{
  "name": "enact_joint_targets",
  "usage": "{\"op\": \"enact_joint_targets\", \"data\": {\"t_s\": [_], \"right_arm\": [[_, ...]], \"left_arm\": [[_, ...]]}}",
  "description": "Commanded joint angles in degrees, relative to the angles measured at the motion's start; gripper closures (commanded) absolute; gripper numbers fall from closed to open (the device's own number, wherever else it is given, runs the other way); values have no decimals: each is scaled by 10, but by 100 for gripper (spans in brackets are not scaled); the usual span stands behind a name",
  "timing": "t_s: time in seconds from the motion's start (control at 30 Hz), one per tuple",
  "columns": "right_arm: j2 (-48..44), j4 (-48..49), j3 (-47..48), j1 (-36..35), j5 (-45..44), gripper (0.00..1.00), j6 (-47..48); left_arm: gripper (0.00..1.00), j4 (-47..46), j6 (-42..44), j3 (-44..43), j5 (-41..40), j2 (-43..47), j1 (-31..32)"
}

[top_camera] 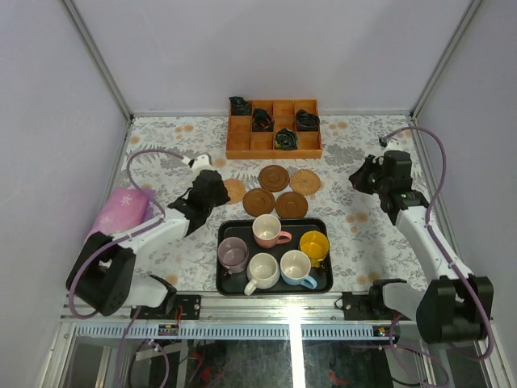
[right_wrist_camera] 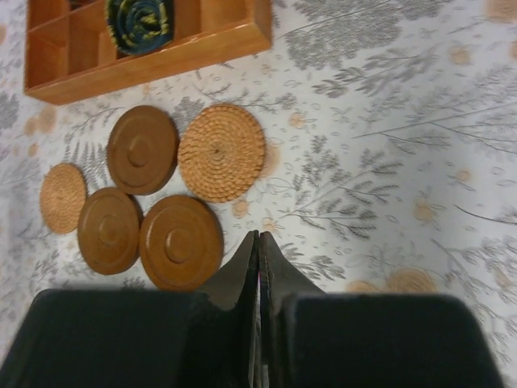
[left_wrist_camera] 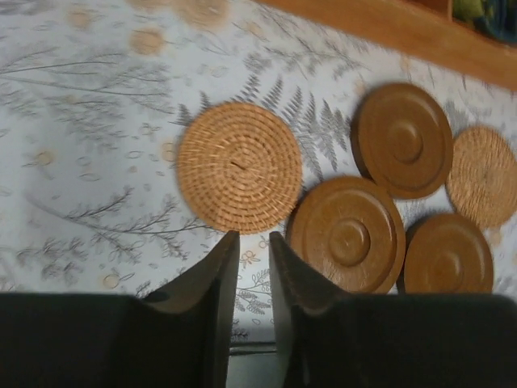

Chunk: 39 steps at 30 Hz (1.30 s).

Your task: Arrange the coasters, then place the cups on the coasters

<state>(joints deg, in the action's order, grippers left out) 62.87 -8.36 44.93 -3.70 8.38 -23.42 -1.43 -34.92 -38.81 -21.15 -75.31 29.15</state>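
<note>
Left gripper [left_wrist_camera: 252, 238] slightly open, empty, poised just beside woven coaster [left_wrist_camera: 238, 167]. Right gripper [right_wrist_camera: 259, 238] clenched, empty. Coasters [top_camera: 274, 176] bunched edge-to-edge — cups [top_camera: 266, 230] parked in tray [top_camera: 275, 291] pending spacing.

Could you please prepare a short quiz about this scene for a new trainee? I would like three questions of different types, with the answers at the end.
1. How many cups stand on the black tray? A) three B) five C) four
2. True or false: the left tool and the right tool are both shut and hold nothing.
3. Fill in the word: of the five coasters lying beyond the tray, ___ are of the lighter woven kind.

Key: 1 B; 2 false; 3 two.
</note>
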Motion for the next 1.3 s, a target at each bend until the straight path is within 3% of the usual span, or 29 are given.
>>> {"op": "enact_joint_targets", "data": {"t_s": [0.0,0.03,0.13,0.3,0.77,1.27], "right_arm": [[65,66,33,-10,98,100,-3],[77,75,35,-18,103,100,-2],[121,81,59,-50,97,97,20],[202,74,120,-110,86,93,48],[440,63,295,-184,153,94,69],[582,21,425,-223,185,92,76]], "left_arm": [[92,-96,22,-26,128,-56,-2],[99,-99,21,-31,142,-72,-2],[100,-107,28,-47,173,-111,-1],[92,-116,51,-72,194,-144,5],[92,-161,45,-148,317,-269,6],[91,-94,52,-170,292,-311,4]]}}
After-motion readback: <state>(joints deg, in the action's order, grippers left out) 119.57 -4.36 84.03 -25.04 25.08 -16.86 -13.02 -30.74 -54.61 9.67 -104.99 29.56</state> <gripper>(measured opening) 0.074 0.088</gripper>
